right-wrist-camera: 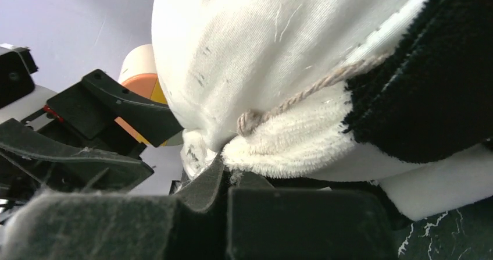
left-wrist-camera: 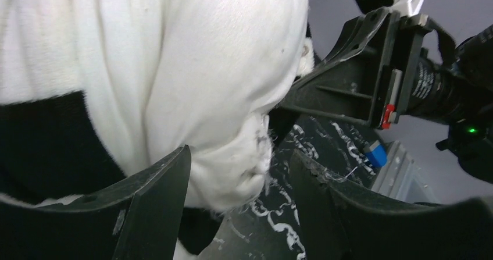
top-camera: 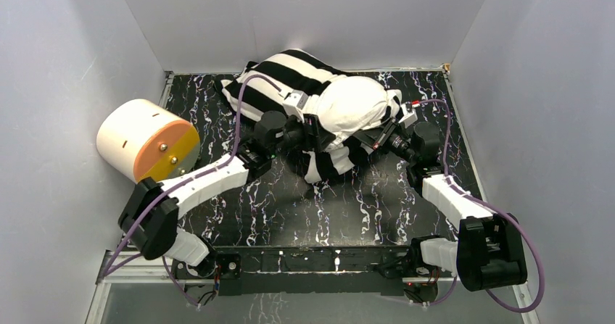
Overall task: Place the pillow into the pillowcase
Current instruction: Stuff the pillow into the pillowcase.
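While its far part sits inside the striped cover, the pillow (top-camera: 353, 105) bulges out of the opening as a plump white mound. It lies toward the back of the table (top-camera: 290, 208), a little right of the middle. The pillowcase (top-camera: 290, 69) is bunched around and behind it, with its black and white bands humped up on the far left and folded under the near side of the mound.

Seen from the left wrist, a rounded corner of the pillow hangs down into the gap of the left gripper (left-wrist-camera: 241, 155). Its jaws stand well apart, one finger at the cloth and the other clear of it, so nothing is clamped there. On the opposite side, the right gripper (right-wrist-camera: 224, 175) is closed tight at the fleecy white hem of the pillowcase. A tuft of cloth is pinched between its fingers just where the hem meets the pillow, and a loose strand of beige yarn (right-wrist-camera: 314, 88) runs along that edge.

Well off to the left, a cream drum (top-camera: 145, 139) with an orange face lies on its side at the table's edge, beside the grey wall (top-camera: 72, 63).
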